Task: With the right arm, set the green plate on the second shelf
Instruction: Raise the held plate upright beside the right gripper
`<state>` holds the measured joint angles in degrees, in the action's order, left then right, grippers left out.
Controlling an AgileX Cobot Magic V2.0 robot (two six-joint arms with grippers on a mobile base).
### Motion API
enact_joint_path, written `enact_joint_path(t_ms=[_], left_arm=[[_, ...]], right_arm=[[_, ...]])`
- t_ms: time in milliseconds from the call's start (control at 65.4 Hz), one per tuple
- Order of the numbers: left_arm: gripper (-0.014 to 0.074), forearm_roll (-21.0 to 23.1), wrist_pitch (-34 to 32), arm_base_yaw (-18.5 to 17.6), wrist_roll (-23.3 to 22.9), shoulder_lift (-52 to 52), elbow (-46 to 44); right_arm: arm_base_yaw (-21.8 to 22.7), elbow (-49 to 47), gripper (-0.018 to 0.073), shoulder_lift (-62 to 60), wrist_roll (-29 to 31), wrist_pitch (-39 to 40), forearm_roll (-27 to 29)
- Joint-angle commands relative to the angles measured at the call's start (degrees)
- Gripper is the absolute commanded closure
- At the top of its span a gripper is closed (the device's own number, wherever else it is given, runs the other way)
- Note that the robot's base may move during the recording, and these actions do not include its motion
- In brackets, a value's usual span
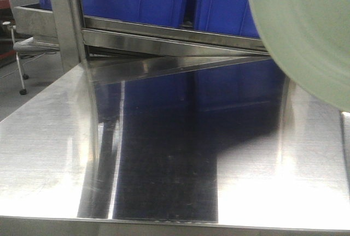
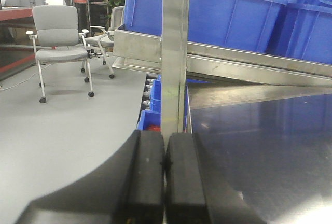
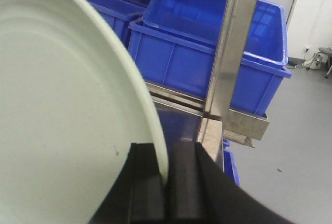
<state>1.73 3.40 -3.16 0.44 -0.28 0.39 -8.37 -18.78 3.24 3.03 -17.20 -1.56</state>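
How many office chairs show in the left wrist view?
2. One grey chair stands far left; a second chair sits beside it, partly behind the shelf. More may be hidden.

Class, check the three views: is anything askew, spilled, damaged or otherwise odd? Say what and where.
Nothing spilled or damaged. Only the round pale green plate stands out: it is tilted steeply, pinched at its rim by the right gripper, not resting on the steel shelf.
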Motion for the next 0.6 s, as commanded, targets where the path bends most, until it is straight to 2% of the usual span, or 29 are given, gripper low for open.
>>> enact_joint_path(t_ms=[0,581], left_arm=[[0.0466,0.53,-5.01,-0.12,-0.44,-0.84,2.40],[0.0466,0.53,-5.01,-0.12,-0.44,-0.84,2.40]], right_arm=[[0.15,0.12,0.0502,0.71,0.06,10.28,0.45],[0.15,8.71,0.0502,0.71,0.06,20.01,0.45]])
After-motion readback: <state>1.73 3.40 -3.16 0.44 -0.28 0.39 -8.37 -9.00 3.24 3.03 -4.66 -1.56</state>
